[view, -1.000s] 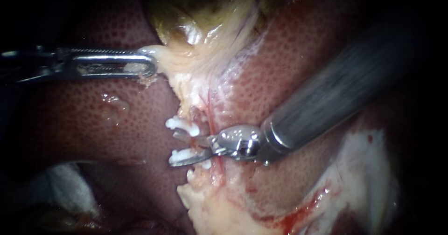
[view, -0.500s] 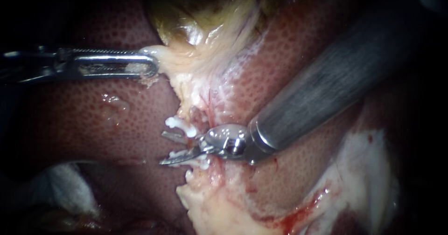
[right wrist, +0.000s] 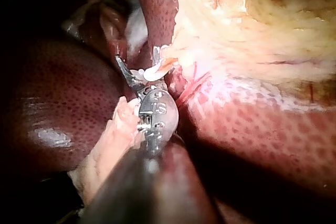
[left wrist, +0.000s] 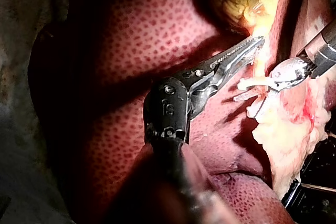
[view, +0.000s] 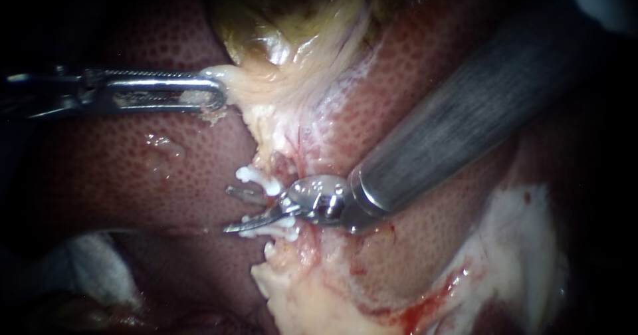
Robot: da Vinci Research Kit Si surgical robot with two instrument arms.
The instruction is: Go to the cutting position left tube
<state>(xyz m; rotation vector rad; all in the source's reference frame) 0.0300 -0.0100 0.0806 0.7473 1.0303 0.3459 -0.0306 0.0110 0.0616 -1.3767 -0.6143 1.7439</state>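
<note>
A pale tube runs down from the gallbladder over the liver. It carries two white clips, an upper clip and a lower clip. My right instrument comes in from the upper right. Its two thin blades stand open across the tube, between the clips, the lower blade lying along the lower clip. The right wrist view shows these blades spread beside a white clip. My left instrument is shut on the gallbladder's pale lower edge, as its wrist view also shows.
A red strand runs just right of the clipped tube. Pale fatty tissue hangs below the clips. White gauze lies at the lower left. Bloodstained white tissue sits at the right.
My right instrument has slid left, so its open blades now reach past the clips and straddle the tube. My left instrument holds still.
</note>
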